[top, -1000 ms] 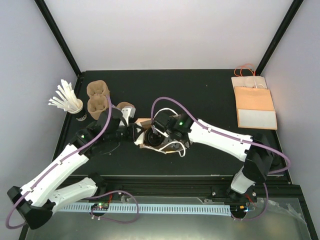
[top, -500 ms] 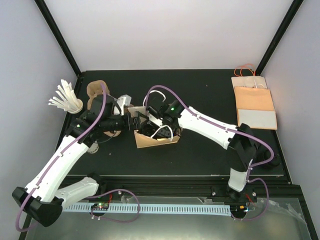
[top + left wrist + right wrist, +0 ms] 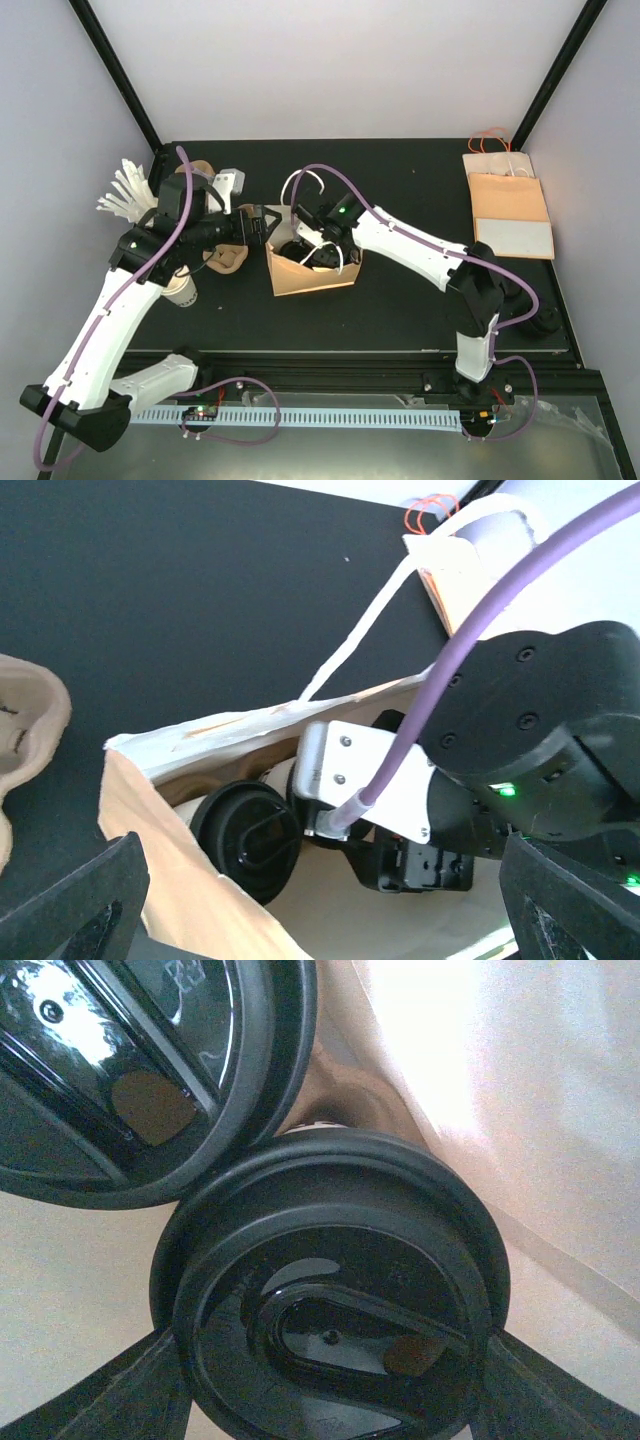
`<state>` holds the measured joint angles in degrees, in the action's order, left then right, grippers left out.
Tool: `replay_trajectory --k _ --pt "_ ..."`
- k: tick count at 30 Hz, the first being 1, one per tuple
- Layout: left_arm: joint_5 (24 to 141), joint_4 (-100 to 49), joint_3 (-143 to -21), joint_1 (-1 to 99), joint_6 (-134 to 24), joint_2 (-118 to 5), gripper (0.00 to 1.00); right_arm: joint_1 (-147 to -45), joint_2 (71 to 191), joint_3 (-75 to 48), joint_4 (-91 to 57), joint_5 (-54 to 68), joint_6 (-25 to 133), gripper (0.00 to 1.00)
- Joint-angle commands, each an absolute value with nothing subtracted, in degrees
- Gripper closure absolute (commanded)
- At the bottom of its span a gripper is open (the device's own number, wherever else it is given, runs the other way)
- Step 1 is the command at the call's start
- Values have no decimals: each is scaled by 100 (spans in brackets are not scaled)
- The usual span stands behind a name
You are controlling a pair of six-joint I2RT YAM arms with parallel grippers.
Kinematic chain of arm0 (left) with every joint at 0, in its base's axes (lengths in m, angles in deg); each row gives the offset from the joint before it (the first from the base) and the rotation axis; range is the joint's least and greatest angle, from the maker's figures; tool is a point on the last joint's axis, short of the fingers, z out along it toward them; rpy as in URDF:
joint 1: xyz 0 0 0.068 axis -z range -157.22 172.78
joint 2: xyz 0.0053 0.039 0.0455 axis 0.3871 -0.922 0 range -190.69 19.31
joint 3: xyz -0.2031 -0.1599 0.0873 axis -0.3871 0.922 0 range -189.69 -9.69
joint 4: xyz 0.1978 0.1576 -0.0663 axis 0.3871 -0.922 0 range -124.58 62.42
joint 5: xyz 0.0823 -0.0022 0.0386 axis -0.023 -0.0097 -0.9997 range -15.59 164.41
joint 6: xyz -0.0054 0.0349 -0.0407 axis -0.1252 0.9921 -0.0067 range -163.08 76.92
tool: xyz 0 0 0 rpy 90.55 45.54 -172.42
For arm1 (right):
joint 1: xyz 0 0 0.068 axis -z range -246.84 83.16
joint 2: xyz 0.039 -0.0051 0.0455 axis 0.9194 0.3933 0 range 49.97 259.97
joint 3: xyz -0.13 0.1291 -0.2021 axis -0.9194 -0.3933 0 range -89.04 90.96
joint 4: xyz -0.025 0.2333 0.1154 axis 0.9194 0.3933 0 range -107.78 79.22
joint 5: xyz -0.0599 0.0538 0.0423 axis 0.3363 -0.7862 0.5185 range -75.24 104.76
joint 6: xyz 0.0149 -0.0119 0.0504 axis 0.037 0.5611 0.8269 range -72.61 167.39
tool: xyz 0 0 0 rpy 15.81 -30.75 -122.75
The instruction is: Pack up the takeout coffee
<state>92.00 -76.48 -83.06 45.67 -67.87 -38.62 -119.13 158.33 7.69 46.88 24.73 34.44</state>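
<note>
Right wrist view: right gripper (image 3: 330, 1392) pinches the coffee cup (image 3: 330, 1290) inside the paper bag (image 3: 470, 1050), beside a second lid (image 3: 130, 1050); left gripper (image 3: 262, 222) gapes clear, so the unsupported bag may topple.

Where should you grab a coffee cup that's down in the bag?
Grip the coffee cup round its sides just under its black lid, coming in through the paper bag's open mouth. The wide round lid overhangs, and the bag's walls block every other side.
</note>
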Motion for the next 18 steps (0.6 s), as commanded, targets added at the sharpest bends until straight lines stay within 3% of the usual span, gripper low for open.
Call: replay_trajectory --k 1,11,18 --pt "9018 -7779 -8310 4451 -6525 -3872 1 -11937 16674 409 4272 1731 3494 99" --pt "9050 -7711 -8101 4423 -6442 -3847 1 -11942 17155 125 3916 1409 3522 99" --pt "9064 -7754 -8043 4322 -6399 -3947 1 -11940 17209 674 4336 1586 3491 99"
